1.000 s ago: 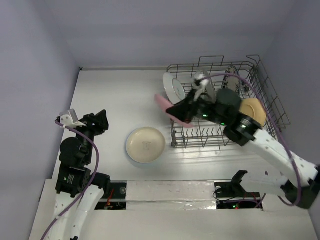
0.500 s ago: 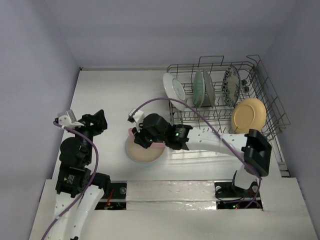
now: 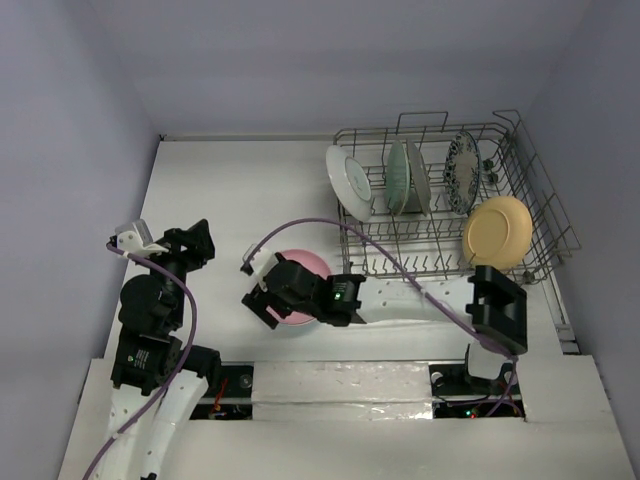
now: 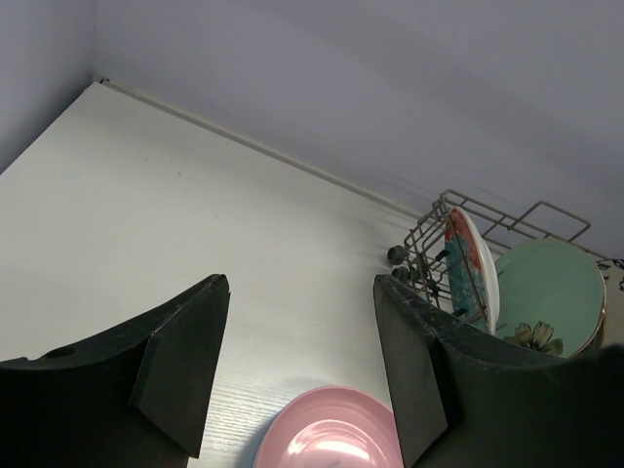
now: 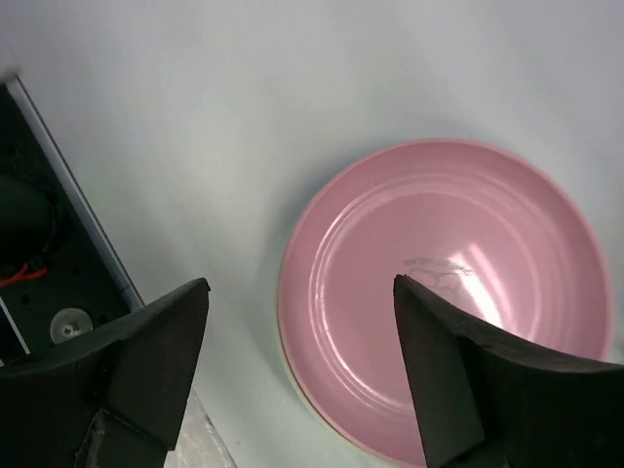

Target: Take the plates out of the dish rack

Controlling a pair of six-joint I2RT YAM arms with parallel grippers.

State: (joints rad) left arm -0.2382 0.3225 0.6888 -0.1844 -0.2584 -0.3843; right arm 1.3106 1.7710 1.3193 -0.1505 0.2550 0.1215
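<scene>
The pink plate [image 3: 305,266] lies flat on the table left of the dish rack [image 3: 520,150], on top of a cream plate whose rim [image 5: 291,375] just shows. My right gripper [image 3: 256,296] hovers over the pink plate's [image 5: 458,283] near-left edge, open [image 5: 300,285] and holding nothing. Still upright in the rack are a floral plate [image 3: 348,182], a mint green one [image 3: 397,177], a patterned one [image 3: 462,170] and a yellow-orange one [image 3: 497,230] leaning at the right. My left gripper [image 3: 190,245] is open [image 4: 300,283] at the table's left, apart from the pink plate [image 4: 327,439].
The rack's wheeled left end [image 4: 429,234], with the floral plate [image 4: 463,263] and the mint green plate [image 4: 551,292], shows in the left wrist view. The table's near edge with a dark gap [image 5: 49,244] lies just beside my right gripper. Walls close in the back and both sides.
My right arm carried the pink plate from the rack to the cream plate on the table, laid it on top and opened, letting it go. The left arm stayed put.
</scene>
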